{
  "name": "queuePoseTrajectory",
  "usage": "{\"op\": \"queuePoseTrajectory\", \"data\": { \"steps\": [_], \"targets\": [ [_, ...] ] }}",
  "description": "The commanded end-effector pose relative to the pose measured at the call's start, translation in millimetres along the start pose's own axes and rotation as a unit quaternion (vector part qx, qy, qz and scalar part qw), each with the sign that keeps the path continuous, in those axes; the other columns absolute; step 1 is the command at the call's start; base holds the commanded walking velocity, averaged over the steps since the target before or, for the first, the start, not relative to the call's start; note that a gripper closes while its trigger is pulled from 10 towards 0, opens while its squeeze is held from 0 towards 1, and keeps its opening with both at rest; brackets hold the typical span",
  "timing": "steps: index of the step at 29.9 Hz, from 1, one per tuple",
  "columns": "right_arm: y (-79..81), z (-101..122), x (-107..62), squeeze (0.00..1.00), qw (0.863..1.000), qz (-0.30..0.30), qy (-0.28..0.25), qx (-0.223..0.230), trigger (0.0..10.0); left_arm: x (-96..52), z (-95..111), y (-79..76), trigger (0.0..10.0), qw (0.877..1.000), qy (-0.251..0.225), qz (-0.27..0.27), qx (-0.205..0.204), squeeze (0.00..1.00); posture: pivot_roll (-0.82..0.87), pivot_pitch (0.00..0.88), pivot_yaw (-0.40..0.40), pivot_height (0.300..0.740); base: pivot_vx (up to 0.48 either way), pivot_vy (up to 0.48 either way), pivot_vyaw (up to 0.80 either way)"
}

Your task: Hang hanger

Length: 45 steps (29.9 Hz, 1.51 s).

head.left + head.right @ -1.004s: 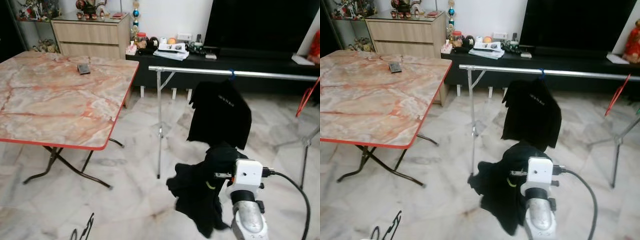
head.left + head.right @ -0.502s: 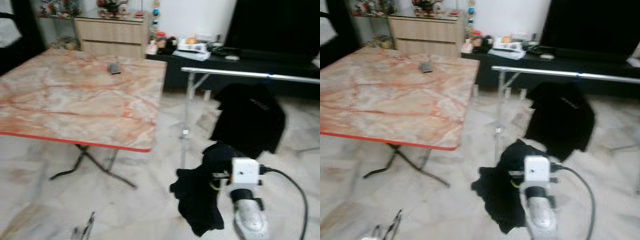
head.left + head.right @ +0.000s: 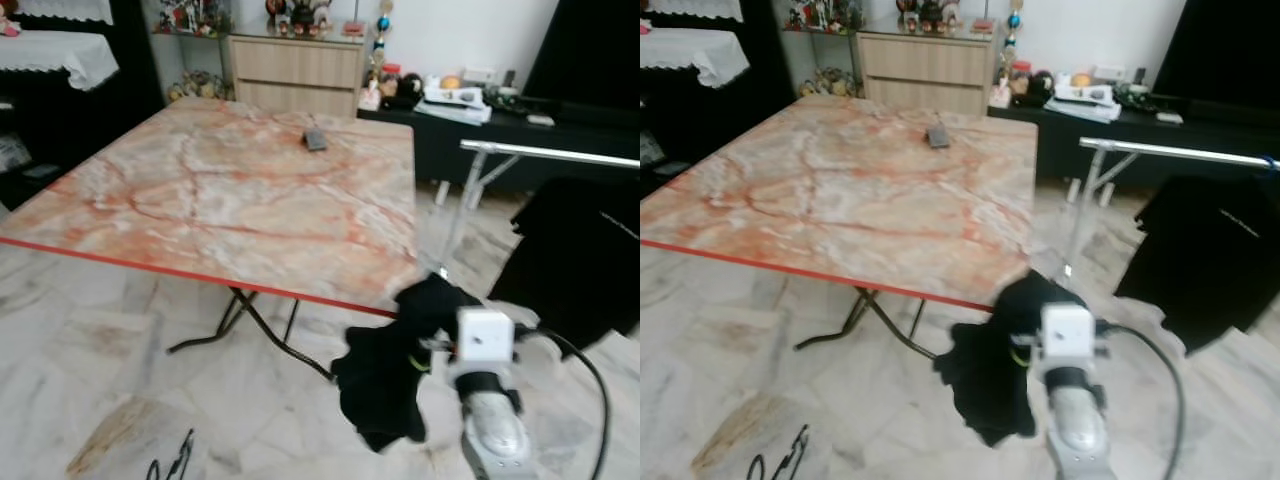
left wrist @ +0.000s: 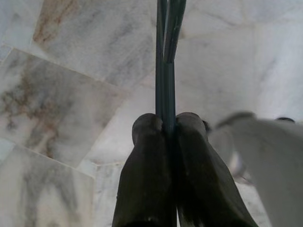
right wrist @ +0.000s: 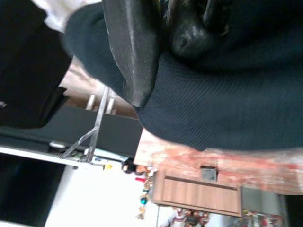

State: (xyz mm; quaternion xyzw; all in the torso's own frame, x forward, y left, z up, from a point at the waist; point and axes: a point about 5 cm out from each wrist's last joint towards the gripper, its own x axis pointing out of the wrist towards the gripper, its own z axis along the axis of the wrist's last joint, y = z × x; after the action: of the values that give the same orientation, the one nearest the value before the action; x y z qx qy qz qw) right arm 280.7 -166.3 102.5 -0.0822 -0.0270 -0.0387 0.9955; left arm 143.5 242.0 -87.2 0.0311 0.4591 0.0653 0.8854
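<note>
My left gripper (image 4: 165, 126) is shut on the thin dark wires of a hanger (image 4: 165, 52), which point down over the marble floor. The hanger's black wire (image 3: 172, 462) also shows at the bottom left of the left eye view. My right arm (image 3: 490, 420) holds up a black garment (image 3: 385, 385) low in front of me, near the table's edge. In the right wrist view the right gripper (image 5: 184, 19) is buried in this dark cloth (image 5: 227, 90). A silver clothes rail (image 3: 550, 153) stands at the right with a black shirt (image 3: 580, 260) hanging from it.
A large marble-topped folding table (image 3: 230, 200) with a red edge stands ahead to the left, a small dark object (image 3: 314, 139) on it. Behind are a wooden cabinet (image 3: 295, 65) and a low black bench (image 3: 500, 125) with clutter. The floor is pale marble.
The camera has swung to the left: the table now sits in the middle and the rail at the right edge. The black garment stays in my right gripper.
</note>
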Motion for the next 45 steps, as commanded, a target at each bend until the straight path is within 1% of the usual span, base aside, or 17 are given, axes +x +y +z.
{"op": "queuePoseTrajectory", "data": {
  "steps": [1, 10, 21, 29, 37, 40, 45],
  "targets": [
    [5.6, 12, 4.0, 0.0, 1.0, 0.005, -0.027, 0.004, 10.0, -0.9, -3, 6.0, 10.0, 1.0, 0.01, 0.007, 0.002, 0.0, 0.1, 0.003, -0.041, 0.74, 0.0, 0.442, 0.0],
    [4.8, 16, 7.7, 0.0, 0.999, 0.003, -0.037, 0.004, 10.0, -1.0, -2, 6.3, 10.0, 1.0, 0.008, 0.01, 0.005, 0.0, 0.1, 0.0, -0.041, 0.74, 0.0, 0.045, 0.0],
    [4.8, 21, 11.7, 0.0, 0.999, -0.004, -0.048, 0.007, 10.0, -0.8, -1, 5.9, 10.0, 1.0, 0.002, 0.007, -0.006, 0.0, 0.1, 0.0, -0.041, 0.74, 0.0, 0.0, 0.0],
    [1.1, 25, 15.1, 0.0, 0.998, -0.012, -0.057, 0.005, 10.0, -0.4, 1, 5.9, 10.0, 1.0, -0.002, 0.005, -0.01, 0.0, 0.1, 0.0, -0.046, 0.74, 0.0, 0.0, 0.0],
    [-2.5, 36, 22.1, 0.0, 0.997, -0.022, -0.08, 0.0, 10.0, 0.1, 3, 3.2, 10.0, 1.0, -0.009, -0.002, -0.008, 0.0, 0.1, 0.0, -0.041, 0.74, 0.328, 0.0, 0.0],
    [-7.1, 43, 24.6, 0.0, 0.995, -0.033, -0.091, -0.001, 10.0, -0.5, 2, 4.7, 10.0, 1.0, -0.01, -0.002, -0.005, 0.0, 0.1, 0.0, -0.038, 0.74, 0.345, 0.0, 0.0],
    [-9.3, 50, 29.3, 0.0, 0.994, -0.04, -0.103, 0.003, 10.0, -0.6, 3, 5.3, 10.0, 1.0, -0.013, -0.003, -0.005, 0.0, 0.11, 0.0, -0.036, 0.74, 0.346, 0.0, 0.0]
  ]
}}
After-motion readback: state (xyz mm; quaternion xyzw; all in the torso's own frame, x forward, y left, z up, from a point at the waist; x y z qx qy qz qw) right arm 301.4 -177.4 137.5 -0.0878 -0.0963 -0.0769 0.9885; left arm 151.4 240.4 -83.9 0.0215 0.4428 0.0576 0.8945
